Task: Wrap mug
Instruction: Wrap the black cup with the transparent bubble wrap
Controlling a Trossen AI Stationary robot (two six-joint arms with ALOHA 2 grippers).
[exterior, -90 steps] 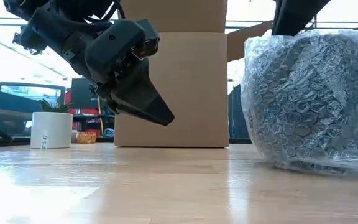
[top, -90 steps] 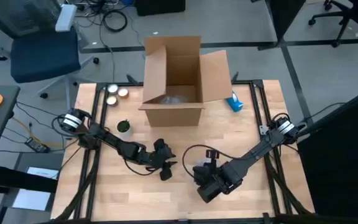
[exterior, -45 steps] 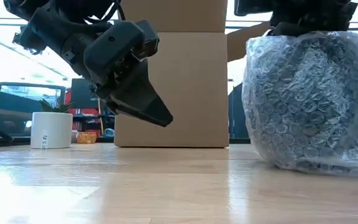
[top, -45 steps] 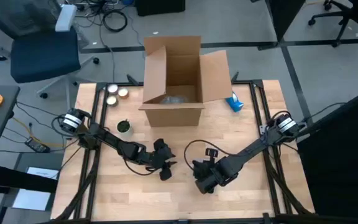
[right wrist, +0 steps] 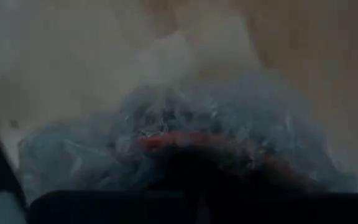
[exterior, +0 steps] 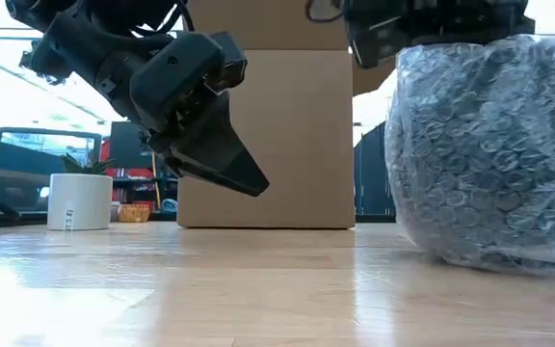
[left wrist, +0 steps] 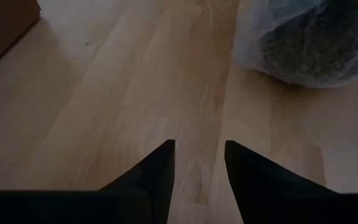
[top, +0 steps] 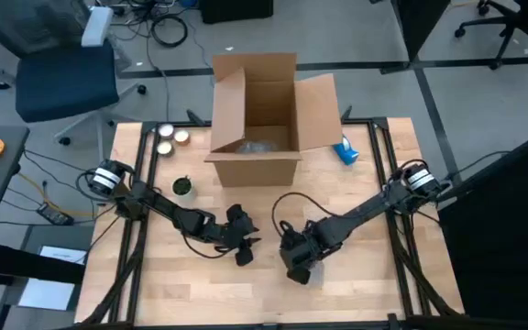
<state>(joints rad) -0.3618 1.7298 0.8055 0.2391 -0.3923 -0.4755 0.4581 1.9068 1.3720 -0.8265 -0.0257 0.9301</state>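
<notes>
Sitting on the wooden counter (top: 356,197), toward its front and slightly right of centre: the mug (exterior: 494,159), swaddled all round in bubble wrap, a dark rounded bundle in the low view. Directly above it, seen from the high view, the right gripper (top: 295,261) — pressed down over the top of the bundle, fingers hidden against the plastic, so open or closed cannot be told. From the right wrist view, only crinkled wrap with a reddish rim showing through near the top (right wrist: 191,146).

Just to the left, clear of the bundle and lifted off the counter: the left gripper (top: 243,244), its two dark fingers (left wrist: 157,171) slightly parted with bare wood between them, gripping nothing. Mug visible ahead of them in the left wrist view, well apart.

At the back of the counter, centred: a cardboard box (top: 259,119), upright, flaps standing open, something pale and crumpled lying in the bottom — too dim to identify. Left of the box, a small white pot (exterior: 80,200) holding a green plant, dark and round from above. Behind that, near the back-left corner, two small round tins or lids (top: 172,136), contents not readable. Right of the box, a small blue object (top: 345,151) resting by the open flap.
</notes>
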